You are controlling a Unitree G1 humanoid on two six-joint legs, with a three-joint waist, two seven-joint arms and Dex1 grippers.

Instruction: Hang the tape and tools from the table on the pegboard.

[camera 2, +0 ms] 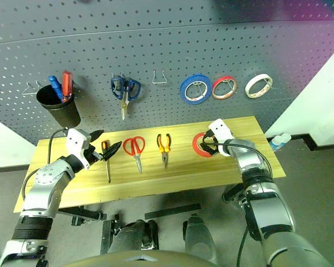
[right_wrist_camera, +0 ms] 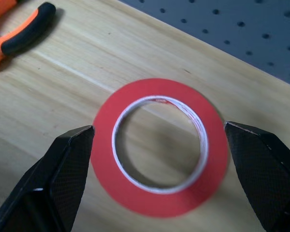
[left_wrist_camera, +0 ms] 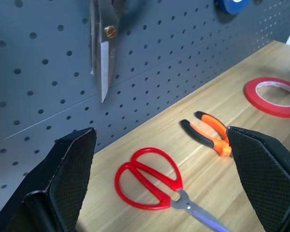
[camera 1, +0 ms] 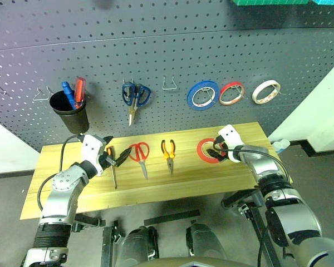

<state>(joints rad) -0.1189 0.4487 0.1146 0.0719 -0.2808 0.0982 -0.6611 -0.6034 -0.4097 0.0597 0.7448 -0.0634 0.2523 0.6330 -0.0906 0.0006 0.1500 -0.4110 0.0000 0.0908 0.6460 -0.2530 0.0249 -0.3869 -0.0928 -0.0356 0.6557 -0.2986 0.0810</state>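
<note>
Tape: the wide red tape roll (right_wrist_camera: 159, 147) lies flat on the table (camera 1: 211, 183), near its right end, in front of the pegboard (camera 1: 167, 50).
Right end effector: the right end effector (right_wrist_camera: 159, 159) is held over the roll, its black fingers wide apart on either side of it, nothing gripped.
Left end effector: the left end effector (left_wrist_camera: 169, 183) is held with fingers apart and empty, by the screwdriver (camera 1: 112, 167), facing the red-handled scissors (left_wrist_camera: 154, 181) and pliers (left_wrist_camera: 208, 133).
Step in hand: judged to be the pickup of the tape; one wall of the ring would best be pinched, leaving the hole free for a hook.
Head views: the bare hook (camera 1: 170, 84) between the hung blue scissors and blue roll is shown.
Right wrist view: how the roll sits between the fingers is shown.
</note>
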